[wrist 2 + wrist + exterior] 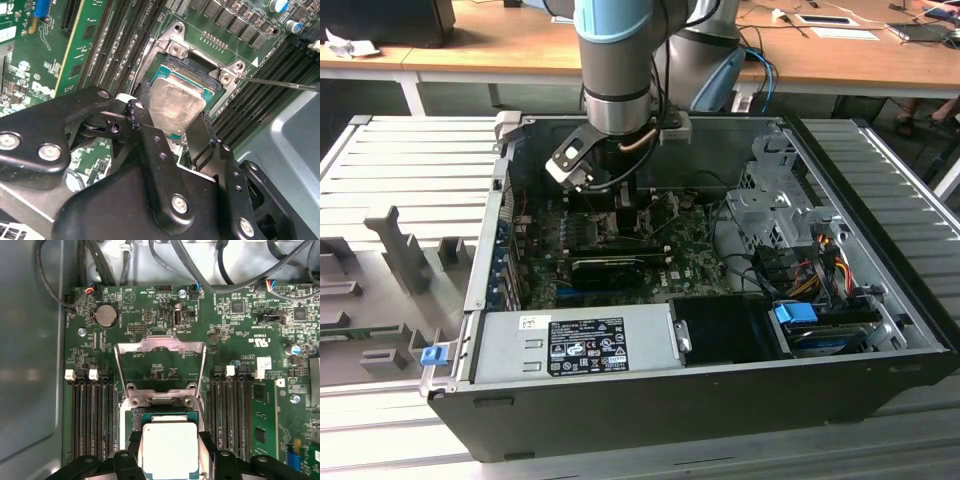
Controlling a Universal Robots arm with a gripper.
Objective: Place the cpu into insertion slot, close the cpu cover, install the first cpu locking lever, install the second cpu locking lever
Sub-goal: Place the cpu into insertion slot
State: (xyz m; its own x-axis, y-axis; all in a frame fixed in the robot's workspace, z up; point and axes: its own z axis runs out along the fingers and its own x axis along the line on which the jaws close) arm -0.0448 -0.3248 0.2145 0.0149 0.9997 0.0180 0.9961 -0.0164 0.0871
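Silvery cpu (175,105) sits clamped in the gripper (170,121) over the insertion slot (191,67).

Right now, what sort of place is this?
Probably a robotics lab or test workshop: a robot arm reaches into an open computer case, its gripper holding the cpu, with wooden desks behind.

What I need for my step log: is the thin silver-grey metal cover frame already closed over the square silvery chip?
No, in the first wrist view the cover frame stands swung open, away from the chip.
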